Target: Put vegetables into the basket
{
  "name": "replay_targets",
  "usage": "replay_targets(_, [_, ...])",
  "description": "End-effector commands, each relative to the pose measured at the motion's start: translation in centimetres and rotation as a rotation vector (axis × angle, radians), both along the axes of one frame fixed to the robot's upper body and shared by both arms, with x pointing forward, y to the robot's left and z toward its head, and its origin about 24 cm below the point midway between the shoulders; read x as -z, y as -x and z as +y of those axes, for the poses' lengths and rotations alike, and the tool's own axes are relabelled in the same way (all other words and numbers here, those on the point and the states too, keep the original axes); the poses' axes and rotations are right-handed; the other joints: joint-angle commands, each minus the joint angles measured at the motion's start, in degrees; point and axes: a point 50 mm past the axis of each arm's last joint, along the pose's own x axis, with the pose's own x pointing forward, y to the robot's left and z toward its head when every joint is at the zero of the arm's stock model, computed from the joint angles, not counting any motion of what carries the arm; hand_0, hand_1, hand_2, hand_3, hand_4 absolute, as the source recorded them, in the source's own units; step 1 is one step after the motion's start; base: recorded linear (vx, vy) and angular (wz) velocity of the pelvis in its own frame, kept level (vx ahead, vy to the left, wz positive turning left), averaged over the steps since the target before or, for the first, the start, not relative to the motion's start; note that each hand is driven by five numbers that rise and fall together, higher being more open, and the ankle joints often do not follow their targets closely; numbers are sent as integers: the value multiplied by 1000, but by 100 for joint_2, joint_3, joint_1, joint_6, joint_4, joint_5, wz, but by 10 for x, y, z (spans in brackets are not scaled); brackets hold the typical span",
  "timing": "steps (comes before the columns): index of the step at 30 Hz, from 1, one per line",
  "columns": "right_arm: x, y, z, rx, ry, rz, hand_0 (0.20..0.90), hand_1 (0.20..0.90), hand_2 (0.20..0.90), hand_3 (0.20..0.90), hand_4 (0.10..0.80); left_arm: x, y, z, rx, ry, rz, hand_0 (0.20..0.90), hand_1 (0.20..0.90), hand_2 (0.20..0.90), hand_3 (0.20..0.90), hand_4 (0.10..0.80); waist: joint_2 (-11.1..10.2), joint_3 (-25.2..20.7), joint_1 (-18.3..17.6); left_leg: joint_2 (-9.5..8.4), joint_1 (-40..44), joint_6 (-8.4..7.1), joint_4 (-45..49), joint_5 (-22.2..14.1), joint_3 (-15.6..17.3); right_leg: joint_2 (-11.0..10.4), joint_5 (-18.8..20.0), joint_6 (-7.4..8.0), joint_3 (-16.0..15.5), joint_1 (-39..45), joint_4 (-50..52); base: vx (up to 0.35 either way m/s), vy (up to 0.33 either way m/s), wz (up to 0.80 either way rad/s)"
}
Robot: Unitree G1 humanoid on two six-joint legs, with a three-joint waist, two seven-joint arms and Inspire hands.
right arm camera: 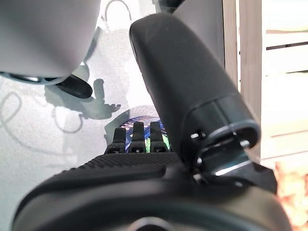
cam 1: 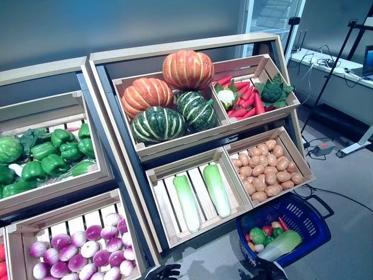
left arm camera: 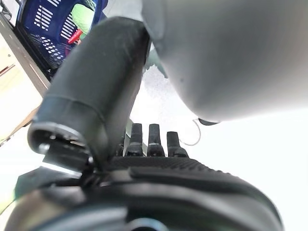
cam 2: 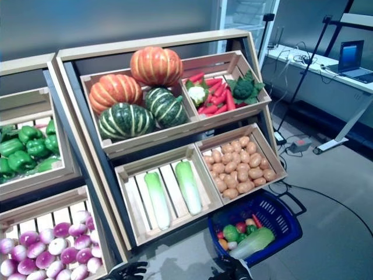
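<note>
A blue plastic basket (cam 1: 309, 229) stands on the floor at the lower right of the wooden shelf. It holds a napa cabbage (cam 1: 281, 244), a green pepper (cam 1: 257, 235) and some small red pieces. Two more napa cabbages (cam 1: 201, 195) lie in the lower middle crate, with potatoes (cam 1: 269, 170) in the crate to their right. My left hand (cam 2: 129, 271) hangs low at the bottom edge in front of the shelf, open and holding nothing (left arm camera: 153, 139). My right hand (cam 2: 231, 270) hangs beside the basket's near corner, fingers straight and nothing in them (right arm camera: 139, 137).
Upper crates hold pumpkins (cam 1: 166, 96), red chillies (cam 1: 247, 100), a cauliflower and broccoli. Green peppers (cam 1: 49, 156) and purple-white onions (cam 1: 87, 248) fill the left shelf unit. A desk with a laptop (cam 2: 352, 57), a stand's legs and floor cables lie to the right.
</note>
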Motion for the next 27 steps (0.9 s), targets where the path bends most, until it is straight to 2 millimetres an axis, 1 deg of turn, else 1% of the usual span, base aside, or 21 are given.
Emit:
replay_targets(1, [-1,-18,24,-129,-39,-24,900,900,900,900,800,-4,-22,-31,55,92,-79,900,900,900,900,800,-172,189,5,-146,-64,-26,47,-130,-13,-96,-137,50,-13,417,34,0,0,0])
replay_targets(12, [1,-15,23,-116,-32,-2,900,900,900,900,800,-3,-21,-31,35,109,-62,900,900,900,900,800,-191,186,-9,-118,-36,-22,47,-164,19,-78,-161,51,11,431,34,12,-5,1])
replay_targets(27, [0,-17,25,-109,-32,-4,900,900,900,900,800,-2,-20,-29,33,71,-60,900,900,900,900,800,-203,180,-20,-99,-32,-39,47,-162,43,-47,-161,36,38,409,34,0,0,0])
